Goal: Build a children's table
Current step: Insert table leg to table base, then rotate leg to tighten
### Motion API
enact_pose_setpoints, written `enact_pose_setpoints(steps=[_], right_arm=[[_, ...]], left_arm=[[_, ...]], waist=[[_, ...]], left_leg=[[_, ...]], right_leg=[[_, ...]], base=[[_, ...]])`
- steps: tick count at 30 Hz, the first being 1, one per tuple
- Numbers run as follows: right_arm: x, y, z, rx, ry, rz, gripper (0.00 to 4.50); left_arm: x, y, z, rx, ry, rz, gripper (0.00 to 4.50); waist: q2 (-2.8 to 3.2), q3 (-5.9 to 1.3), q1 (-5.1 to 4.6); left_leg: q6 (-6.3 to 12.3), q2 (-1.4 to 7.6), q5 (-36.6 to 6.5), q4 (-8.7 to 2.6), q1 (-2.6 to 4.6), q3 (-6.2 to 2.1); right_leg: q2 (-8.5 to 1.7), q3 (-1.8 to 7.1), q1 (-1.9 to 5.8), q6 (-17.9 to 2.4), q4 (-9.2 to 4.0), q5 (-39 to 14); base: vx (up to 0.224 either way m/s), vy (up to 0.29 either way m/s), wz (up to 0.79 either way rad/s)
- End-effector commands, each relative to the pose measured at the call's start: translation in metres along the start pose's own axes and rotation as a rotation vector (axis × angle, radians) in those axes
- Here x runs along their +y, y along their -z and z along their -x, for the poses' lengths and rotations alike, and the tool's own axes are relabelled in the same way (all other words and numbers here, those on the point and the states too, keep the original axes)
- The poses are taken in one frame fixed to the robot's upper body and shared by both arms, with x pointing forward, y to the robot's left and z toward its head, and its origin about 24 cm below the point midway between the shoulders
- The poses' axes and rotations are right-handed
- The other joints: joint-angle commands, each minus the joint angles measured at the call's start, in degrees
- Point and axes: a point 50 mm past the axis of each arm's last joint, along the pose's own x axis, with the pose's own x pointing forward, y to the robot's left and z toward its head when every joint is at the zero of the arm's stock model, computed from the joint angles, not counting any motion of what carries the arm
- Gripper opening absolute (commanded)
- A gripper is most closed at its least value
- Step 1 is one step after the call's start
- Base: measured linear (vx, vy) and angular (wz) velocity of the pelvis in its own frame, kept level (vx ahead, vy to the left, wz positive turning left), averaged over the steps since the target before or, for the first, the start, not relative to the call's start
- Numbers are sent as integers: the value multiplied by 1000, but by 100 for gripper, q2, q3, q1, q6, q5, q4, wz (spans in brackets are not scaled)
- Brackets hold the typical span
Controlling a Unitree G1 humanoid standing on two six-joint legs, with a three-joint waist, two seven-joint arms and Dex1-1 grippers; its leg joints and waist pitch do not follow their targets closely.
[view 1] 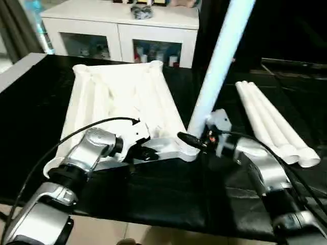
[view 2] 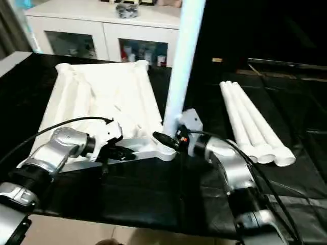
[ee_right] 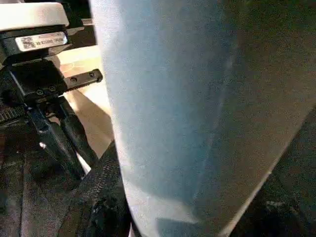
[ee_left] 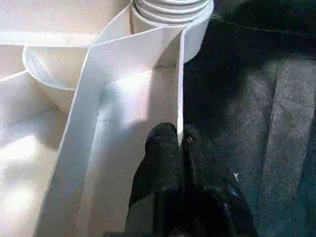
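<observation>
On the black-covered bench (view 1: 168, 194) the tabletop (view 1: 120, 97) lay upside down, ribbed underside up, its far edge toward a white cabinet (view 1: 120, 30) with glass doors.

Left gripper (ee_left: 178, 140) sat at the near rim of the top. Its two black fingers (ee_left: 160, 153) were pinched close together on the thin upright edge wall of the rim, one finger inside, one outside. Silver left forearm (view 1: 84, 153) reached in from the near left, a black cable looping over it.

One leg (view 1: 217, 61) stood in the near right corner socket (view 1: 186, 150) of the top, leaning up and away to the right, its upper end beyond the frame. It looked pale blue in the light. In the left wrist view the ridged base of that leg sat seated in the round corner lobe.

Right gripper (view 1: 191, 140) was at the foot of the standing leg, half spread, with the leg's base between its fingers; one black finger (view 1: 186, 139) pointed across the front of the leg. In the right wrist view the leg's shaft loomed close, touching a finger pad.

Three more legs (view 1: 273, 125) lay side by side on the bench to the right, well apart from the top, open ends nearest the robot.
</observation>
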Motion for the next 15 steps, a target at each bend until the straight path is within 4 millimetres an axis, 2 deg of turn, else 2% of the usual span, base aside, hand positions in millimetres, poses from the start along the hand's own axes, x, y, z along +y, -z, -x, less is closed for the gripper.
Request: enact_pose_setpoints(steps=[1,3,6,7,9,11,13,15], right_arm=[[29,47,-1,162,-180,-149,191],[34,47,-1,158,-243,-153,191],[40,48,1,167,-312,-150,191],[43,48,2,171,-342,-150,191],[45,49,3,175,-367,-149,191],[46,49,3,174,-378,-151,191],[45,49,5,169,-383,-153,191],[45,48,6,164,-389,-154,191]], left_arm=[[10,-16,12,-19,-42,-82,0],[9,-19,11,-21,1,-101,0],[9,-19,11,9,30,-123,0],[10,-18,11,27,39,-132,0],[11,-18,11,44,45,-137,0],[13,-17,12,53,46,-133,0],[17,-18,14,58,39,-122,0],[19,-19,15,54,32,-103,0]], waist=[[-4,-304,-3],[27,-319,6],[33,-343,32],[61,-348,34],[39,-352,42],[47,-344,44],[29,-324,41],[33,-282,33]], left_leg=[[134,448,-1099,-448,122,-192],[189,454,-1011,-439,115,-189],[255,464,-843,-434,126,-179],[248,471,-826,-433,130,-183],[236,476,-872,-438,139,-183],[217,469,-940,-440,138,-177],[179,467,-1055,-454,142,-179],[80,472,-1373,-491,192,-187]], right_leg=[[-824,403,187,-803,-567,-1427],[-811,399,199,-842,-543,-1136],[-786,377,207,-943,-501,-636],[-785,372,202,-965,-487,-554],[-799,369,217,-1025,-474,-411],[-810,369,220,-1034,-500,-502],[-820,374,226,-1020,-528,-738],[-845,384,220,-950,-607,-1422]], base=[[0,0,0],[0,0,0],[0,0,0],[0,0,0],[0,0,0],[0,0,0],[0,0,0],[0,0,0]])
